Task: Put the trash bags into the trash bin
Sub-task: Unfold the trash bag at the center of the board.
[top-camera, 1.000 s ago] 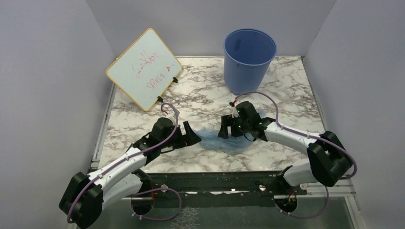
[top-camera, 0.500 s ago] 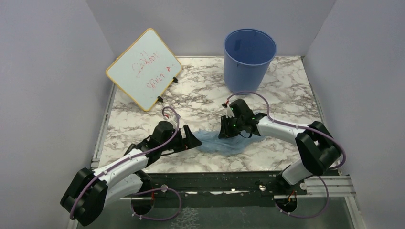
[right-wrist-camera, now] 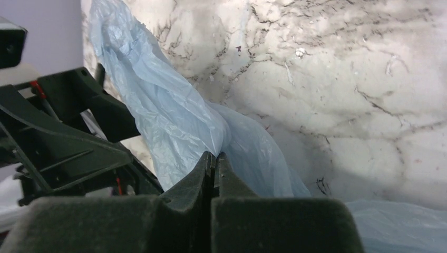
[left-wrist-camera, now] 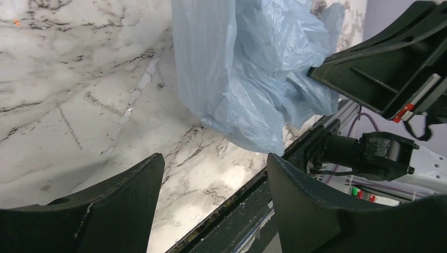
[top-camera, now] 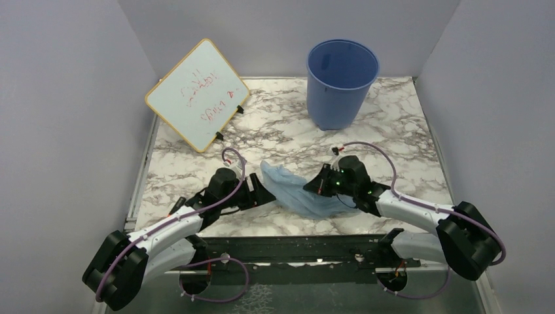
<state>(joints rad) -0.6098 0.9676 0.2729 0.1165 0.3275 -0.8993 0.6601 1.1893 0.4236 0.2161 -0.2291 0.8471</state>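
White arm links [top-camera: 163, 227], black joints [top-camera: 461, 230], black fingers [left-wrist-camera: 327, 211], purple cables [top-camera: 366, 144], green wrist lights [top-camera: 335, 184]

The left arm [top-camera: 163, 229] is lying low across the table, reaching from its base toward two o'clock. The left gripper [top-camera: 264, 190] is pointing at three o'clock, jaws standing apart and holding nothing. The right arm [top-camera: 406, 206] is stretching toward ten o'clock, elbow folded at four o'clock. The right gripper [top-camera: 315, 188] is pinching a fold of the trash bag [top-camera: 291, 190] between closed jaws.
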